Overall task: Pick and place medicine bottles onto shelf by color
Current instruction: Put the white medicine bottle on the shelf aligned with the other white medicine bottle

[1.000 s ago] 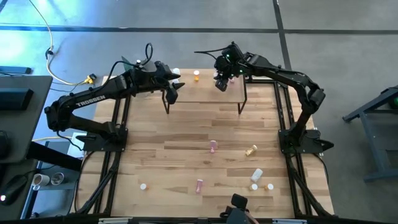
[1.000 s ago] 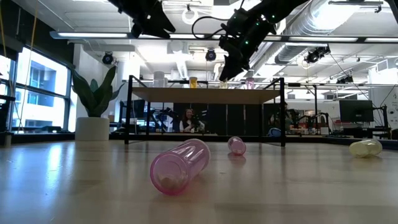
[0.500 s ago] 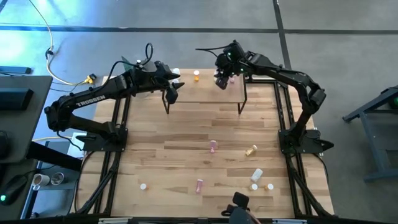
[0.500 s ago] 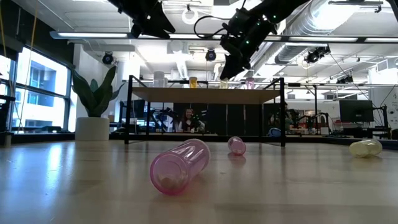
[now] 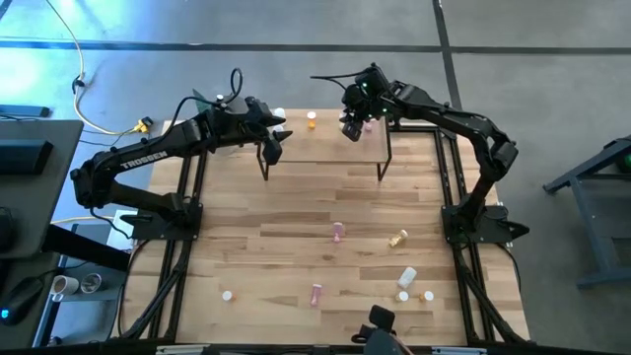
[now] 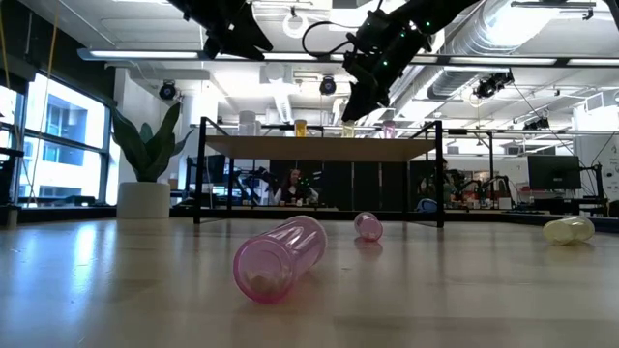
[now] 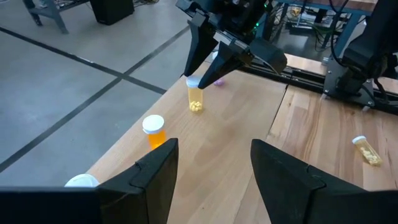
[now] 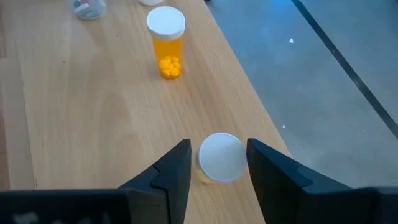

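The shelf (image 5: 325,148) stands at the table's far edge. On it stand a white bottle (image 5: 280,115), an orange bottle (image 5: 312,120), a pale yellow white-capped bottle (image 8: 221,157) and a pink bottle (image 7: 219,81). My right gripper (image 5: 348,130) is open just above the yellow bottle (image 7: 195,99). Its fingers (image 8: 177,168) stand on either side of the cap. My left gripper (image 7: 214,180) is open and empty over the shelf's left end (image 5: 271,138). More bottles lie on the table: pink (image 5: 338,232), yellow (image 5: 397,239), white (image 5: 406,278).
Near the table's front edge lie a pink bottle (image 5: 316,294), a small white one (image 5: 228,295) and two more at the right (image 5: 428,295). In the low view a pink bottle (image 6: 280,256) lies close to the camera. A person (image 6: 293,186) sits behind the shelf.
My right gripper has risen a little from the pale yellow bottle. The bottle stays upright on the shelf.
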Robot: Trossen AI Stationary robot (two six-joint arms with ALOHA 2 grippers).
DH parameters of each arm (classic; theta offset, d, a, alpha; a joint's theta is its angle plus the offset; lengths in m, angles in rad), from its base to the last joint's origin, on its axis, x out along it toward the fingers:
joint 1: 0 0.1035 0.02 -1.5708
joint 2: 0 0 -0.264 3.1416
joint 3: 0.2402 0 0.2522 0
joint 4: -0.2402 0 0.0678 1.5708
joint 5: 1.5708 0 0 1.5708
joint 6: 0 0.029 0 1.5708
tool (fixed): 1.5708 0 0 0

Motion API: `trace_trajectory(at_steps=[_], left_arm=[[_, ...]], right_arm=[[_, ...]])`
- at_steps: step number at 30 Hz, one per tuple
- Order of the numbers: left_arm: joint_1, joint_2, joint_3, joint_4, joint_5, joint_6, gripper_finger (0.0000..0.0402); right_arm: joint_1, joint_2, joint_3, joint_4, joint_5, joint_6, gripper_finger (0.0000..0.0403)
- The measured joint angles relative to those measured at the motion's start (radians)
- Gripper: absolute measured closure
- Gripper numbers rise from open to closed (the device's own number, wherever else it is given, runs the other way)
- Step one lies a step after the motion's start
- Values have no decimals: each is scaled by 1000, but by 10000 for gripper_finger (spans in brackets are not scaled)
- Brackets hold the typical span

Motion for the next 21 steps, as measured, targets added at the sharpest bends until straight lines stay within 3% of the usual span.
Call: trace_trajectory(at_steps=[16, 21], left_arm=[[0, 0, 0, 0, -19, 16, 209], [0, 0, 0, 0, -24, 7, 209]], right_arm=[[0, -15, 4, -1, -1, 27, 256], [7, -17, 97, -109, 4, 61, 256]])
